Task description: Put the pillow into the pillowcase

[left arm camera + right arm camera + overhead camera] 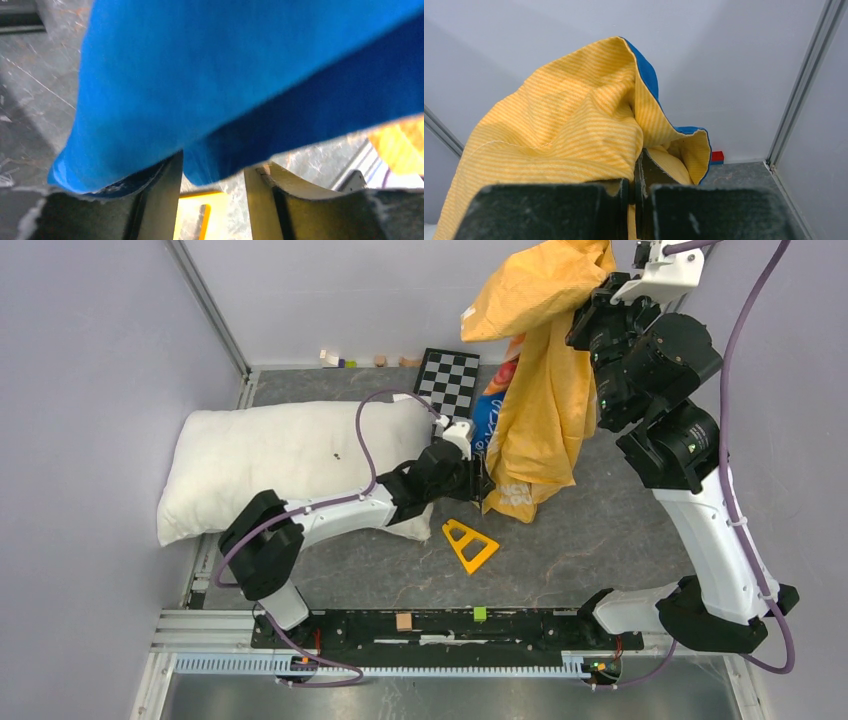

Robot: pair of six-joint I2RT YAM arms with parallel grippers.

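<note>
Hanging from right gripper [588, 312]: pillowcase [545, 390], held high at rear right. It is bunched at the top and its lower end reaches down to about table [600, 530] level. In the right wrist view the fingers are closed together on a fold of the yellow striped cloth [574, 125], gripper [638, 170] clamped on it. A blue inner face shows along the hem.

Left gripper [487, 480] is at the case's lower edge, arm stretched across the table in front of the pillow. In the left wrist view the fingers [165, 200] stand apart and blue fabric [225, 75] drapes over the tips and sags into the gap at the gripper [212, 175]. Not pinched as far as I can see. Can't confirm that the blue piece is the case lining.

Pillow [290, 455] lies flat on the table at left, against the left wall, fully outside the case, with the left arm's forearm over its near right corner.

Yellow triangle [470, 543] is on the table just in front of the left gripper. Checkerboard [447, 380] sits at rear centre, partly behind the case. Small blocks [332, 358] line the back wall, and a red block [717, 156] is in the rear corner in the right wrist view.
</note>
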